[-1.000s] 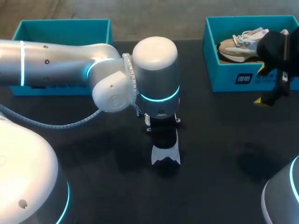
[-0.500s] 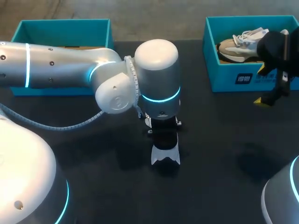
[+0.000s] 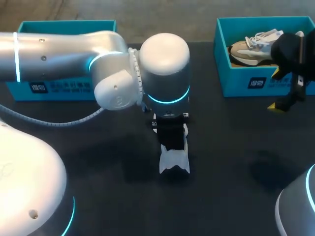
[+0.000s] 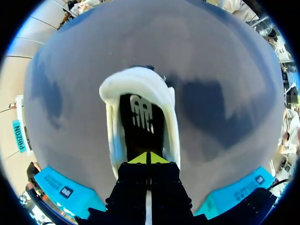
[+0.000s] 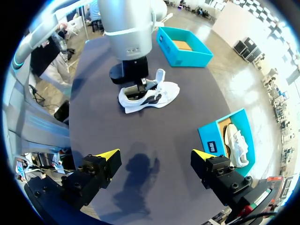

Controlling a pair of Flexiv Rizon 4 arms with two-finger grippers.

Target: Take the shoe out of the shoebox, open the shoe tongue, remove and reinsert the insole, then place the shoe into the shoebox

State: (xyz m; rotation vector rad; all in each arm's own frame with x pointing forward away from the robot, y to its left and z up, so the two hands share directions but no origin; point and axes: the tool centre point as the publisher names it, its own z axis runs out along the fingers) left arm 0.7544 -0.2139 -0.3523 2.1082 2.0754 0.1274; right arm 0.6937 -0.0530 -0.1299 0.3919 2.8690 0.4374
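— Where is the shoe?
— The white shoe (image 3: 174, 164) lies on the dark table (image 3: 231, 147), out in the middle and well apart from the teal shoebox (image 3: 246, 81) at the far right corner. A second, beige-and-white shoe (image 3: 251, 46) lies inside that box.
— And your left hand?
— My left gripper (image 4: 149, 158) points straight down into the shoe's wide-open mouth. Its yellow tips are pressed together toward the toe end of the black insole (image 4: 140, 122), which lies along the inside of the shoe. Whether they pinch the insole's edge, I cannot tell.
— The right one?
— My right gripper (image 5: 154, 157) hangs above bare table near the shoebox, on the side toward me, with its fingers spread wide apart.
— What else is on the table?
— Another teal box (image 3: 64, 29) at the far left corner, partly hidden behind my left arm (image 3: 59, 54).
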